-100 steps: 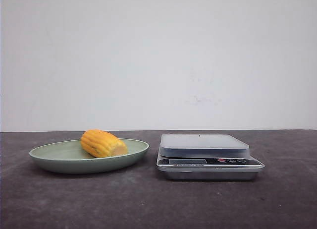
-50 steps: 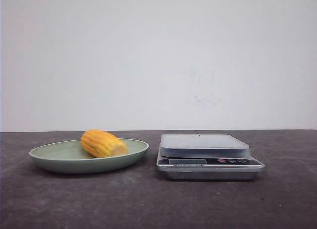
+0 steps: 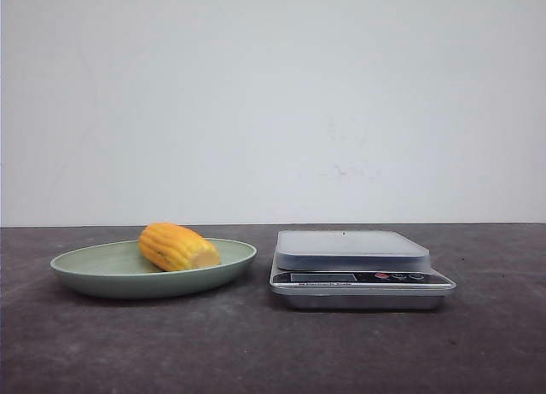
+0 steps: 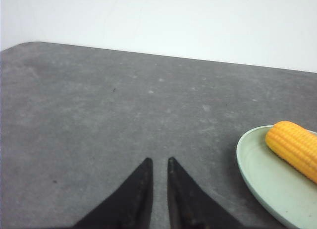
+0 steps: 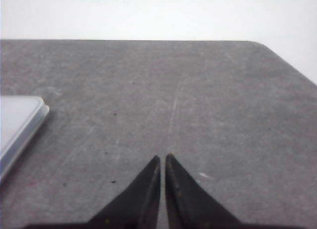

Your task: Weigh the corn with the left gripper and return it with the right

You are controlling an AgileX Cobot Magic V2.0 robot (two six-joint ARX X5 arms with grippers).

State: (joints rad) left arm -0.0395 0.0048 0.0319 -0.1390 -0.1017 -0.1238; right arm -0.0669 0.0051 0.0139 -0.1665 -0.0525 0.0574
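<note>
The corn [image 3: 177,246], a short yellow-orange cob with ribbed kernel rows, lies on its side in a pale green plate [image 3: 85,269] on the left of the table. It also shows in the left wrist view [image 4: 293,146], on the plate [image 4: 260,174]. My left gripper [image 4: 159,162] is shut and empty, with a narrow slit between its black fingers, over bare table to the left of the plate. My right gripper [image 5: 163,157] is shut and empty over bare table to the right of the scale [image 5: 17,125]. Neither gripper shows in the front view.
A silver digital kitchen scale [image 3: 354,266] with a flat grey platform stands right of the plate, its display and buttons facing me. The table is dark grey, with a white wall behind. Its rounded far corners show in both wrist views.
</note>
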